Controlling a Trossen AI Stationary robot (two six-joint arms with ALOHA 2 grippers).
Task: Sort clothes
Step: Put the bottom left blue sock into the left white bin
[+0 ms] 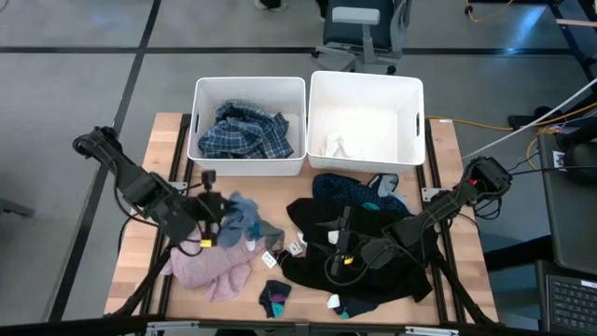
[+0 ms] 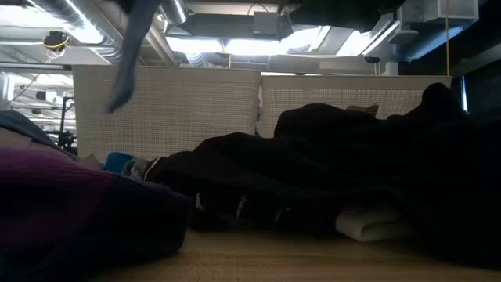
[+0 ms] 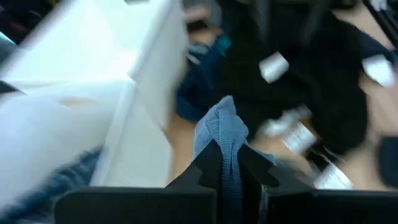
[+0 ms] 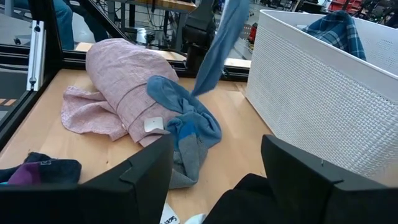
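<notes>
I am running the left end effector (image 1: 209, 230) above the front-left part of the tabletop (image 1: 149, 187), just ahead of the left bin (image 1: 249, 89), and its fingers are clamped nearly together on a blue sock (image 3: 219, 127), which is hanging from them in a long strip in the right wrist view. Below it, a second blue and grey sock (image 4: 186, 127) is lying crumpled against the pink top (image 4: 118, 84), which is sitting at the front-left of the tabletop. The blue plaid shirt (image 1: 247, 131) is already lying in the left bin, and something white is lying in the right bin (image 1: 366, 82). The right end effector (image 1: 341, 248) is waiting with its fingers spread wide and holding nothing, over the black clothes pile (image 1: 373, 243) on the right half. To do this step well, I am judging that the sock should be lifted until its tail is hanging free of the crumpled sock and the pink top before I carry it over a bin wall, and released only once it is well inside the rim. Which bin suits it I cannot tell. The low view is largely blocked by dark cloth, the left wrist view is smeared, and I cannot make out whether the hanging tail is touching the sock beneath. Small dark socks (image 1: 275, 297) are lying at the front edge.
</notes>
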